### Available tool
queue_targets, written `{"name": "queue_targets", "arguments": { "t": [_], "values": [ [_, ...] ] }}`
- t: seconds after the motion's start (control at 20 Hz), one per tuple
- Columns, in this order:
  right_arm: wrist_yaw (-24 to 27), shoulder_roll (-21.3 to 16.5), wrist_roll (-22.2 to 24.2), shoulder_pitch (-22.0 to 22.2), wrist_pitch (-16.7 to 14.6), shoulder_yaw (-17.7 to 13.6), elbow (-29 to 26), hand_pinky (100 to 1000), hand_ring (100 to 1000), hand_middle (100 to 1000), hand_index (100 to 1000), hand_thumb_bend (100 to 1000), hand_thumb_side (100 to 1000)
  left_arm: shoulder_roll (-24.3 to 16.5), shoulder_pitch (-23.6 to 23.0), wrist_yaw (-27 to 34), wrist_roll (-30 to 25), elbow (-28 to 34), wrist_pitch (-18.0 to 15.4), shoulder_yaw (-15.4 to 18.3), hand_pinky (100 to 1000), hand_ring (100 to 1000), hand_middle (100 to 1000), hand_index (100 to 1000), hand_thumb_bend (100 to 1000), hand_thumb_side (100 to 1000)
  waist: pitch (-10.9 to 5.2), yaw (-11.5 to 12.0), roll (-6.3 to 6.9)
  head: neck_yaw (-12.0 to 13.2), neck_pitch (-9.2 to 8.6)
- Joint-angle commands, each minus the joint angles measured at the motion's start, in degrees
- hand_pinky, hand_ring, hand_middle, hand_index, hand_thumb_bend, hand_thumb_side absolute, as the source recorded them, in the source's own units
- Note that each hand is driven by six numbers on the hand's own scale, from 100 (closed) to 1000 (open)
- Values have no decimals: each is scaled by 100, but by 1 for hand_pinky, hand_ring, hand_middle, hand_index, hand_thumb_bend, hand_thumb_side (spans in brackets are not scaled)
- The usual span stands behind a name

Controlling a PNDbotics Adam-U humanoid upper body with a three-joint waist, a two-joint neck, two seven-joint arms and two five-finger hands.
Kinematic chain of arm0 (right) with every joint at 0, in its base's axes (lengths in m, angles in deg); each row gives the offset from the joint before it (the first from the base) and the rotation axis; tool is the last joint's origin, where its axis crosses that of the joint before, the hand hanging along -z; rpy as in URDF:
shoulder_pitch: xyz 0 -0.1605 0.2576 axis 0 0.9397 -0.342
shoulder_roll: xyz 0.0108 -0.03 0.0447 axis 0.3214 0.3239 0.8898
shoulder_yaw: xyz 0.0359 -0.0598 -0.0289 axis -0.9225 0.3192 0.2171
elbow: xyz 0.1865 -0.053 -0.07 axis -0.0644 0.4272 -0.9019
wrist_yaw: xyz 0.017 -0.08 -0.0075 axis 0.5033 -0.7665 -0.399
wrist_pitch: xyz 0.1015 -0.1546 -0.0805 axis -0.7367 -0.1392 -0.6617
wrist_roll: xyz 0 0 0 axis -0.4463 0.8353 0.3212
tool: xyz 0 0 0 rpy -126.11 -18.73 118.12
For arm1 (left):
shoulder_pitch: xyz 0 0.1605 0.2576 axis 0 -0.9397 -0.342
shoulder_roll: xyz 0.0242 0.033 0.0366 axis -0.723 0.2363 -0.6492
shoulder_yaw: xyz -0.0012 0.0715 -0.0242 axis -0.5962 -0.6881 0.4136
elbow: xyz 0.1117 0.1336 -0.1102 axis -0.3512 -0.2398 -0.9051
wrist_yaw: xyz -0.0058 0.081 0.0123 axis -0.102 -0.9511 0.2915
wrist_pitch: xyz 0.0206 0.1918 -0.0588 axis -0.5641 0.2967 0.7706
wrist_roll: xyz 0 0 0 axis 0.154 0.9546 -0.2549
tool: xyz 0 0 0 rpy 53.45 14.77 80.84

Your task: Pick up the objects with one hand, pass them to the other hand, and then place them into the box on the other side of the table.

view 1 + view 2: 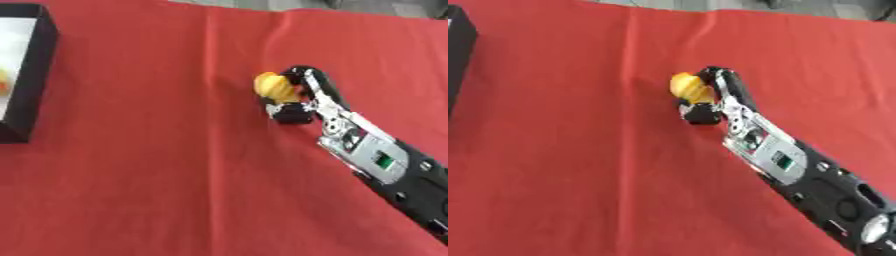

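Left eye view, item one: small yellow object (276, 87), rounded and lumpy, kind not made out. Located mid-surface, well right of the black box (31, 75), resting on or just above the red cloth (157, 165); contact with the cloth not determinable. Long axis roughly left-right; wider than tall.

Item two: right robot hand (296, 95), entering from the lower right corner. Forearm black with a silver joint section, laid diagonally and pointing up-left toward the box. Fingers curled round the yellow object from its right side, thumb tip just below it; clamped on the object. Object sits at the hand's far, box-ward tip.

Item three: black box, at the left edge, open top, pale interior with something yellow-orange inside, barely visible.

Left robot hand: absent from both views.

Relation governing the coming move: object already in the right hand, box far to its left. Judged step: lift and carry leftward for handover. Receiving hand needed between object and box.
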Motion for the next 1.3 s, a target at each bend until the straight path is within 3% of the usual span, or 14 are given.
{"name": "queue_targets", "arguments": {
  "t": [0.05,0.4,0.85,1.3],
  "values": [
    [104,-199,-1636,-39,1495,-77,-221,770,838,596,697,331,100,-118,41,-14,-9,96,-4,49,778,737,730,825,100,754,-173,-9,52,-22,-25],
    [114,-261,-1759,-31,1495,-97,-552,747,824,563,672,347,100,-122,39,-5,-18,96,-16,46,779,738,731,825,100,750,-205,-53,97,-32,-16],
    [160,-256,-1916,-12,1495,-160,-1204,679,758,463,558,243,100,-148,127,29,0,96,-94,74,778,739,731,824,100,730,-232,-84,125,-15,5],
    [-423,-49,-2091,-79,1495,124,-1402,649,737,428,520,178,100,-433,590,108,-201,96,-238,-54,781,742,734,823,100,695,-302,-118,233,165,24]
  ]
}}
